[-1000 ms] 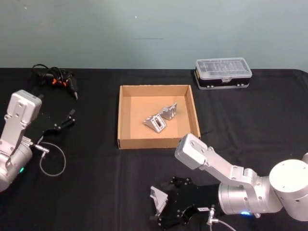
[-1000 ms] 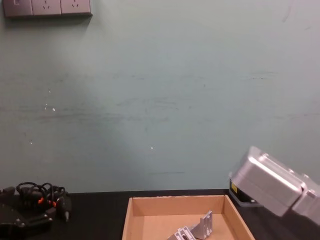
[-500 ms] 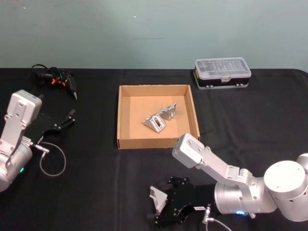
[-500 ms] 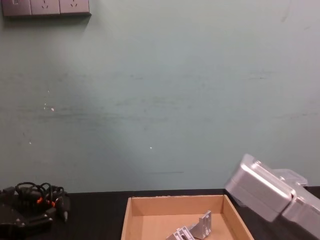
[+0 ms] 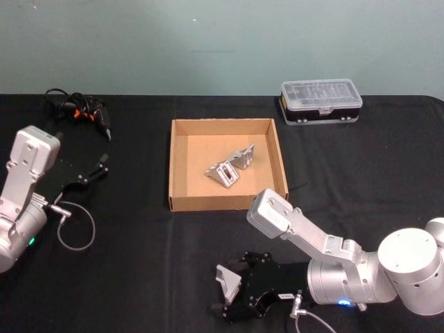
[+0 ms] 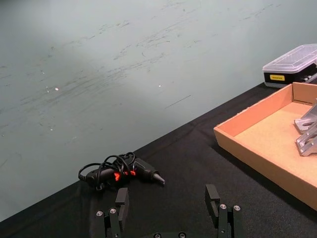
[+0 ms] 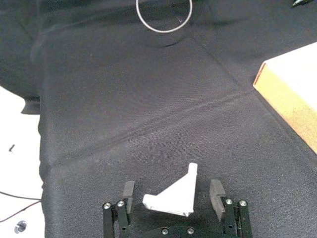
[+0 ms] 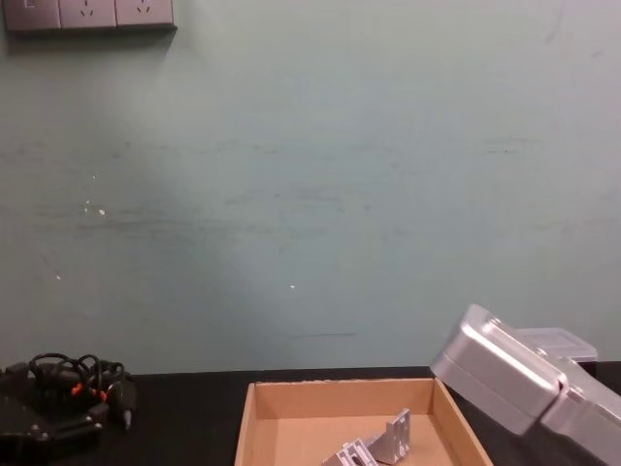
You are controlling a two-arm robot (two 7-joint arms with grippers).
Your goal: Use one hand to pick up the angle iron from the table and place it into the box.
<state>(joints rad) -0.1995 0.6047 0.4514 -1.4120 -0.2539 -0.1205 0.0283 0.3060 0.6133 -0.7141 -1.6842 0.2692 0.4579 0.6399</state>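
jaws of the right hand (image 7: 172, 191) gape astride the angle iron (image 7: 174, 199) on the counter (image 7: 124, 99) near the box (image 5: 222, 203); left hand (image 6: 167, 198) parked leftward, jaws open too.

I log a small black case (image 5: 321, 103) with a clear lid at the far right, lid down. The left wrist view shows a yellow label on its end. At the far left lies a black hand tool (image 5: 99, 122) with orange marks, its black cord (image 5: 61, 103) bunched in a tangle against it. Behind both stands a pale green wall (image 5: 208, 41), lightly scuffed. The chest view shows a grey socket strip (image 8: 89, 14) at its upper left.
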